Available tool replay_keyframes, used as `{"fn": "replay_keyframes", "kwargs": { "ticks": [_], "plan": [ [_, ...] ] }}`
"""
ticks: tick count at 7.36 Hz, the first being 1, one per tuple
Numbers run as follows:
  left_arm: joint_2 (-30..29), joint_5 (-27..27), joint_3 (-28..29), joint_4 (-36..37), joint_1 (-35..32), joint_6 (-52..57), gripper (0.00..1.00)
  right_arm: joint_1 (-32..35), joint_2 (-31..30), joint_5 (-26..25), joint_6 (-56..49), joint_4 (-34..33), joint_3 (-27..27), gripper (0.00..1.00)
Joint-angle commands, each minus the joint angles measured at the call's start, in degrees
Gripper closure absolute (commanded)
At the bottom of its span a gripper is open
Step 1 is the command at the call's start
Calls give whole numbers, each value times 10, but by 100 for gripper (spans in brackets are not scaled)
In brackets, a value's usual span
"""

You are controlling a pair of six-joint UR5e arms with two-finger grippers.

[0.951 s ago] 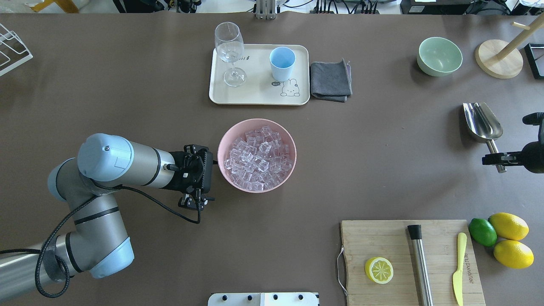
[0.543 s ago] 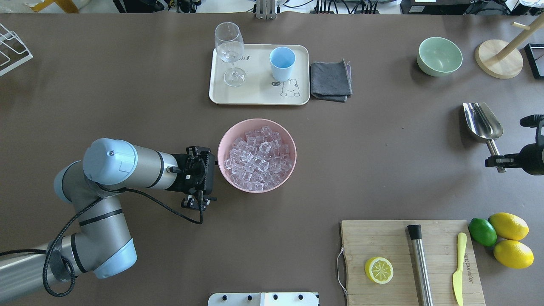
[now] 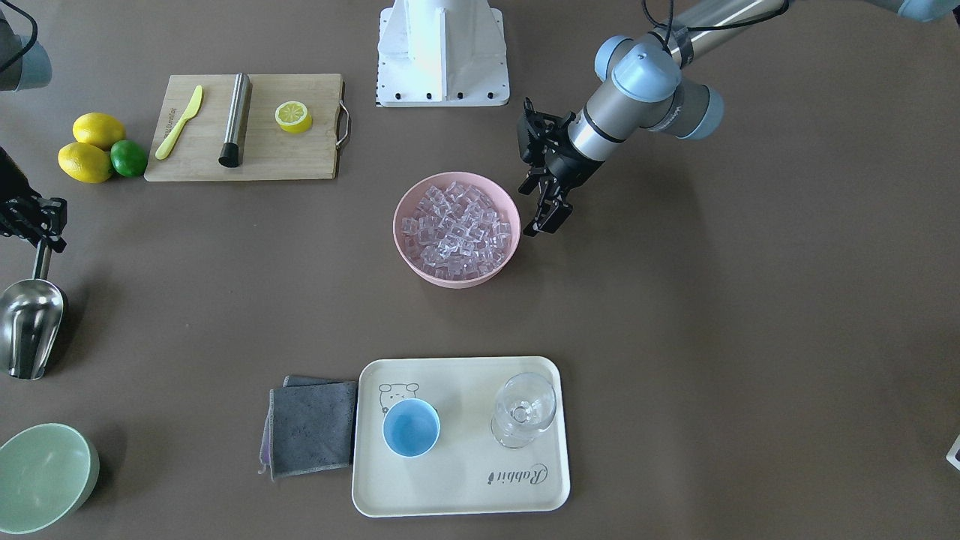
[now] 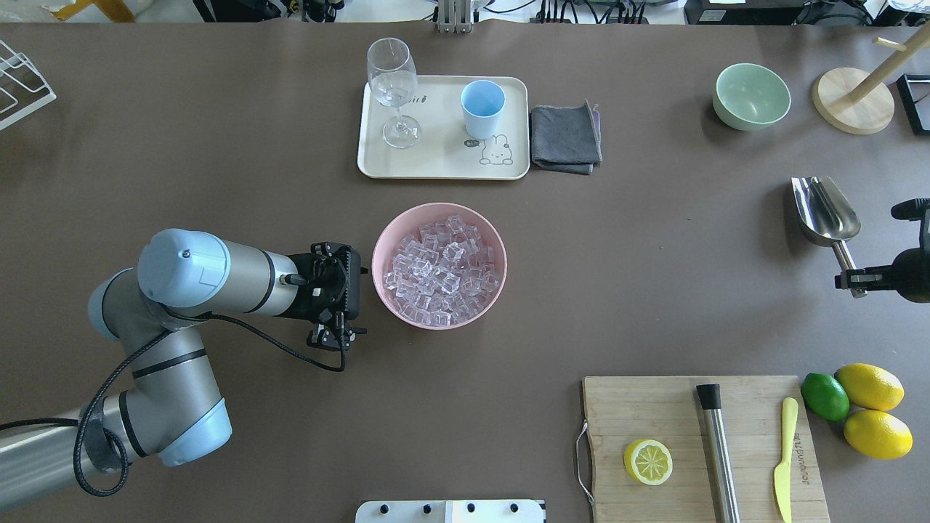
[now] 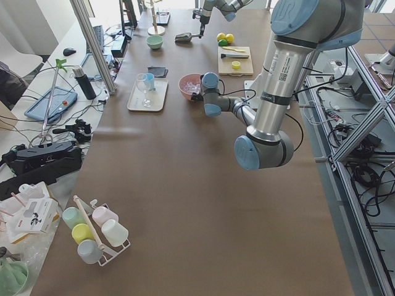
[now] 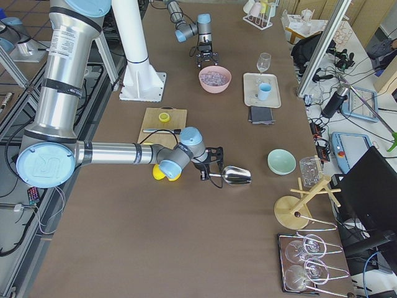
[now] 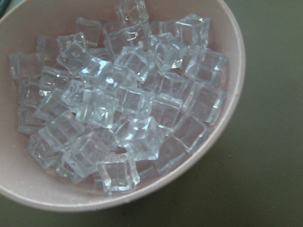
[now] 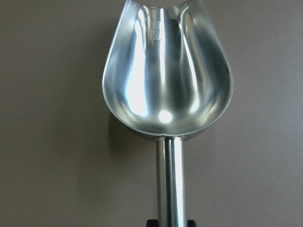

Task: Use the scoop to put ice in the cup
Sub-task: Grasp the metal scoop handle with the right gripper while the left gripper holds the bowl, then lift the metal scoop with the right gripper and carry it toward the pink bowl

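The steel scoop point(image 4: 825, 211) lies at the table's right side, its trough empty in the right wrist view point(image 8: 165, 80). My right gripper point(image 4: 857, 278) is shut on the scoop's handle, as the front view point(image 3: 43, 238) also shows. The ice point(image 4: 439, 269) fills a pink bowl point(image 3: 454, 279) at the table's middle and is seen close up in the left wrist view point(image 7: 128, 104). My left gripper point(image 3: 546, 217) hangs open and empty just beside the bowl's left rim. The light-blue cup point(image 4: 482, 107) stands upright and empty on a cream tray point(image 4: 436, 163) behind the bowl.
A stemmed glass point(image 4: 392, 80) shares the tray, with a grey cloth point(image 4: 565, 138) beside it. A pale green bowl point(image 4: 752, 94) and a wooden stand point(image 4: 854, 102) sit far right. A cutting board point(image 4: 654, 414) holds a lemon half, a steel cylinder point(image 4: 719, 450) and a knife.
My right gripper has closed in on the scoop's handle and shifted slightly right. My left gripper has wavered a little beside the pink bowl.
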Motion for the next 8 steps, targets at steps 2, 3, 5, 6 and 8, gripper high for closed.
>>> {"fn": "replay_keyframes", "kwargs": {
  "ticks": [2,3,5,6,8],
  "plan": [
    [-1,-3,6,1,-4,-70,1,27,-28,55,-116,-117,132,100],
    [-3,-3,9,1,-3,-71,1,46,-24,73,-174,-204,181,100],
    [-27,-3,29,2,-4,-70,1,82,-3,110,-244,-233,203,100],
    [-27,-3,29,2,-4,-70,1,83,14,110,-246,-234,208,100],
    [-31,-4,29,3,-5,-70,1,84,28,109,-341,-244,206,100]
  ]
}}
